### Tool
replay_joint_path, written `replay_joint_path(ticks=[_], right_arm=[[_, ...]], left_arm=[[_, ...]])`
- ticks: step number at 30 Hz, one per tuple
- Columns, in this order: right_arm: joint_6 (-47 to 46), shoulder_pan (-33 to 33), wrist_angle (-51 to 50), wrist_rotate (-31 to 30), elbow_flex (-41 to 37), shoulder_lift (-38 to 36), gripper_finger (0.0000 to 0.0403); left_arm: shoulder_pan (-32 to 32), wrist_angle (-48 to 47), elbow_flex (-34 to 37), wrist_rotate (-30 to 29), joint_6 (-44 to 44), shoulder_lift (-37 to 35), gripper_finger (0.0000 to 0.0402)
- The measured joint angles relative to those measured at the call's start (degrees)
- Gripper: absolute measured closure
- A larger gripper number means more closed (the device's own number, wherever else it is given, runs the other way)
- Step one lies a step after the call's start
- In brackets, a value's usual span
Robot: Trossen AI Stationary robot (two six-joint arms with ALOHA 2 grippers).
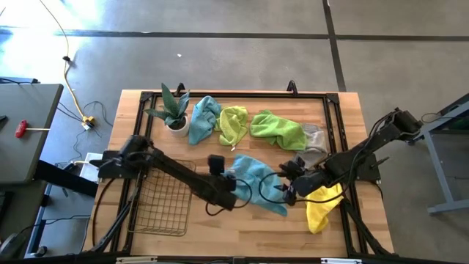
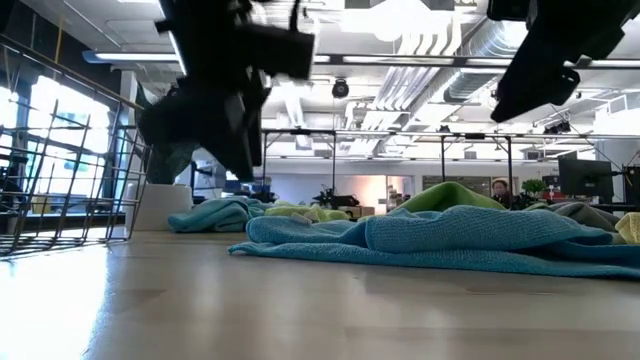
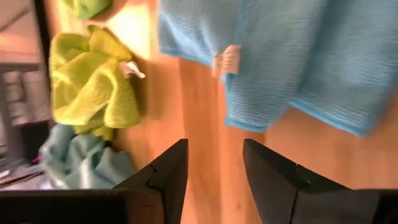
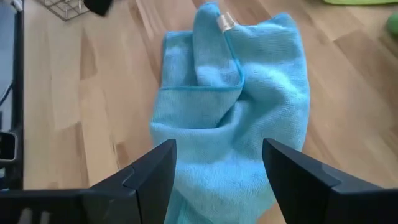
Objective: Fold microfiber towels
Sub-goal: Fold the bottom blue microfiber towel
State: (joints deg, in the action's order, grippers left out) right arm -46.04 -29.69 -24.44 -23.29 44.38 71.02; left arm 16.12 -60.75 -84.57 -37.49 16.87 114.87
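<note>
A: Where's the blue towel (image 1: 258, 181)?
B: Rumpled on the bench (image 1: 220, 224), lower centre of the high view, between both hands.
A: Left hand (image 3: 214, 163)?
B: Fingers apart, holding nothing, above bare wood just beside the towel's edge.
A: Right hand (image 4: 217, 163)?
B: Part open over the towel, gripping nothing. A yellow towel (image 1: 320, 206) lies lower right.

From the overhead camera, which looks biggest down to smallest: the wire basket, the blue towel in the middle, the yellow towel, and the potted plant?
1. wire basket, clearly the largest.
2. blue towel, loosely spread.
3 and 4. yellow towel and potted plant look about alike; an arm covers part of the yellow towel, so I won't rank them.
</note>
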Motion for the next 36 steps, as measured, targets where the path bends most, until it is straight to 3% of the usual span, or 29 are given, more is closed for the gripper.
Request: replay_joint_path(ticks=[6,10,20,29,36], right_arm=[[3.05,-0.02,0.32,-0.22,0.00,-0.02,0.0171],[6.24,-0.02,0.33,-0.05,0.00,-0.02,0.0171],[4.98,0.02,0.19,2.40,0.00,-0.07,0.0171],[4.94,0.02,0.02,2.43,0.00,-0.07,0.0171],[4.94,0.04,-0.05,2.45,0.00,-0.07,0.0171]], left_arm=[[-2.47,19.49,6.99,11.94,-10.58,-8.16,0.0258],[-6.39,30.66,10.37,15.80,-14.35,-9.42,0.0258],[-13.15,38.67,17.16,28.54,-20.88,-8.26,0.0259],[-16.98,40.37,20.43,31.11,-31.82,-8.24,0.0259],[-19.42,39.14,21.70,40.60,-28.89,-8.26,0.0259]])
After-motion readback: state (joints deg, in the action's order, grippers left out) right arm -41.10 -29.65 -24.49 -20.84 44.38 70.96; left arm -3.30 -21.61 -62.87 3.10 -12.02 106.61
